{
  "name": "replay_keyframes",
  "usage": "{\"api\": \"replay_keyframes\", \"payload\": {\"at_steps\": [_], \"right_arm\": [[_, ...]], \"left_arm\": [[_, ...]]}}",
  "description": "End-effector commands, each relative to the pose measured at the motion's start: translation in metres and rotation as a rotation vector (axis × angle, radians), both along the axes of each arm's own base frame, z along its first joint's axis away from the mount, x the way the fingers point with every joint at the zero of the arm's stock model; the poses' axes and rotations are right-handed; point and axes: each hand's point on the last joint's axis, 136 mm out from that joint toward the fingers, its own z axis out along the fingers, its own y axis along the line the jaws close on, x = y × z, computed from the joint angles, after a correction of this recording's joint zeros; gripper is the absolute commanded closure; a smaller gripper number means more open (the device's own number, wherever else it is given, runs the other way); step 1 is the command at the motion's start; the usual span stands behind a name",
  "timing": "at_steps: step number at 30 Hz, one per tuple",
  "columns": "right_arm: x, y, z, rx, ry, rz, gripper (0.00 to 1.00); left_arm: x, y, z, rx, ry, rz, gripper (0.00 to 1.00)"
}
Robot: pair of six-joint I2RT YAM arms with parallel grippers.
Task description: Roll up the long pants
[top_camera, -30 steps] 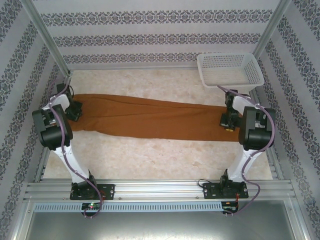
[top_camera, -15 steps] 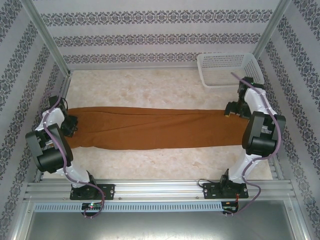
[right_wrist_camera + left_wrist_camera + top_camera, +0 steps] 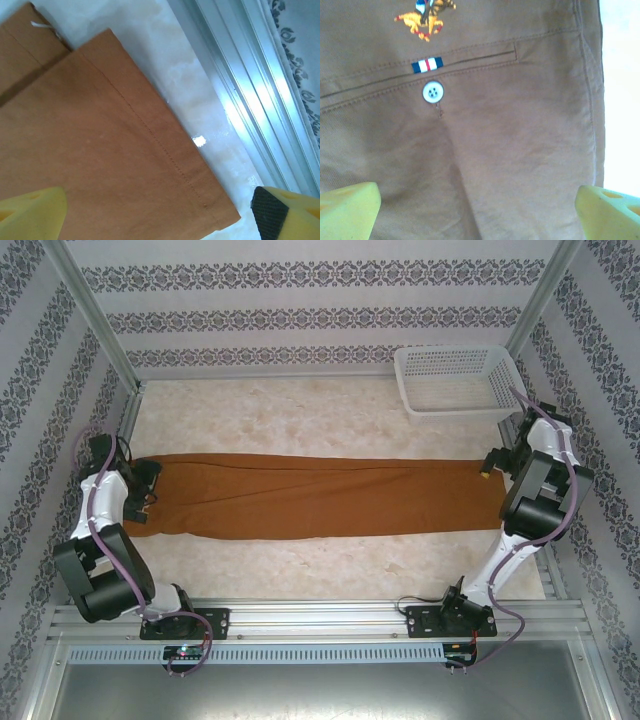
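The long pants lie flat across the table from nine to three o'clock. Bare tabletop is open toward twelve and toward six o'clock. A white basket fills the one o'clock corner. An aluminium rail runs close beside the trouser hems at three o'clock. Patterned walls close off nine, twelve and three.

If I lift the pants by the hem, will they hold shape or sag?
Likely floppy: the pants lie flat with soft creases, so a lifted hem would probably droop. The table looks glossy, so pushed cloth may slide rather than roll. The waist end, with its button, looks thicker and may roll bulkier.
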Motion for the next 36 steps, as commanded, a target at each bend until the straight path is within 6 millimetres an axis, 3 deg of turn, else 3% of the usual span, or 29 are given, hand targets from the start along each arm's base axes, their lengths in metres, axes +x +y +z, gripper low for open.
{"api": "replay_keyframes", "payload": {"at_steps": [1, 12, 20, 25, 33, 36], "right_arm": [[-0.001, 0.010, -0.014, 0.058, -0.005, 0.046, 0.05], [-0.011, 0.033, -0.049, 0.122, 0.076, 0.085, 0.10], [-0.014, 0.050, -0.071, 0.161, 0.132, 0.135, 0.16], [-0.010, 0.062, -0.078, 0.171, 0.152, 0.171, 0.41], [-0.010, 0.063, -0.074, 0.141, 0.180, 0.191, 0.73], [-0.006, 0.067, -0.066, 0.169, 0.150, 0.177, 1.00]], "left_arm": [[0.002, -0.004, 0.006, -0.017, -0.040, -0.003, 0.00], [0.004, -0.006, -0.002, -0.034, -0.030, -0.015, 0.00], [0.007, -0.005, 0.009, -0.026, -0.048, -0.016, 0.00], [0.009, -0.005, 0.015, -0.031, -0.052, -0.023, 0.00], [0.005, -0.007, 0.017, -0.033, -0.055, -0.020, 0.00], [0.005, -0.008, 0.018, -0.035, -0.058, -0.021, 0.00]]}}
